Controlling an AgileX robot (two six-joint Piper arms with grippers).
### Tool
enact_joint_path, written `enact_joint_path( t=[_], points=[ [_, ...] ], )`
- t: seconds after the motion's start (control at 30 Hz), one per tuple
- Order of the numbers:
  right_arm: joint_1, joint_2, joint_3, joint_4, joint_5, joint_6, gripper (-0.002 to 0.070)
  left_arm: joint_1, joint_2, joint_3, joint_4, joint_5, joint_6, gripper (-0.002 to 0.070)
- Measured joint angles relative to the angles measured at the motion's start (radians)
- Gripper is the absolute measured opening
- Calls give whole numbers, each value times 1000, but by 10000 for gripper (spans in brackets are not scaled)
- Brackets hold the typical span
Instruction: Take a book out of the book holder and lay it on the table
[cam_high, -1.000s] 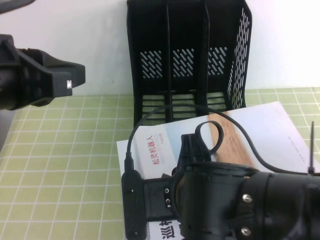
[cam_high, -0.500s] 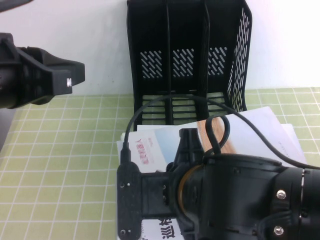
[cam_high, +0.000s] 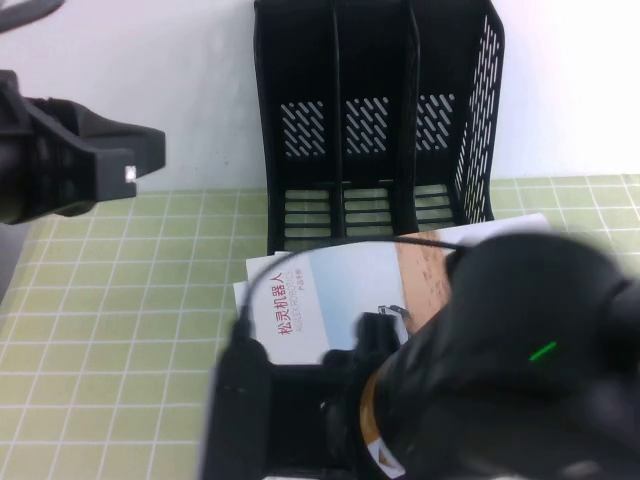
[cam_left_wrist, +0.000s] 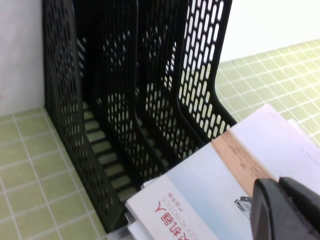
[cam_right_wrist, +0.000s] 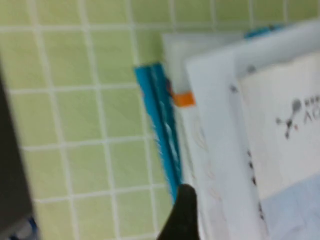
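Note:
The book (cam_high: 340, 285) lies flat on the green tiled table (cam_high: 120, 300) just in front of the black book holder (cam_high: 375, 120), cover up, with pale sky, a sandy band and a red title. It also shows in the left wrist view (cam_left_wrist: 200, 185), and its white and pale blue corner in the right wrist view (cam_right_wrist: 280, 150). All three compartments of the holder (cam_left_wrist: 125, 90) look empty. My right arm (cam_high: 480, 370) hangs over the near part of the book and hides the right gripper (cam_right_wrist: 182, 215), which is raised above the book's edge. My left gripper (cam_high: 140, 160) is shut and empty, raised left of the holder.
Other brochures lie under the book, one with a blue edge (cam_right_wrist: 160, 120) and an orange patch (cam_right_wrist: 184, 99). A white wall stands behind the holder. Green tiles show to the left of the book (cam_high: 120, 380) and to the right of the holder (cam_high: 570, 195).
My right arm has risen towards the camera and now covers more of the book. The book has shifted slightly left and lies flatter. The left arm has barely moved.

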Motion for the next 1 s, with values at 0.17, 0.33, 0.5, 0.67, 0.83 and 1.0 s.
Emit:
enact_joint_path(
  t=[0.17,0.33,0.5,0.67,0.83,1.0],
  points=[
    [2,-105,-107,284,-78,-249,477,0,-95,7,29,-40,29,-3],
    [4,-207,-144,261,-146,-323,106,0,-266,129,49,-121,40,-3],
    [4,-266,-144,25,-168,-180,15,0,-510,403,39,-304,51,-3],
    [4,-311,-139,-98,-136,-102,2,0,-717,711,-22,-445,53,-3],
    [4,-406,-66,-119,-161,-88,0,0,-842,888,-34,-462,57,-3],
    [4,-534,100,-176,-242,-20,-1,0,-875,976,-38,-474,61,-3]
  ],
)
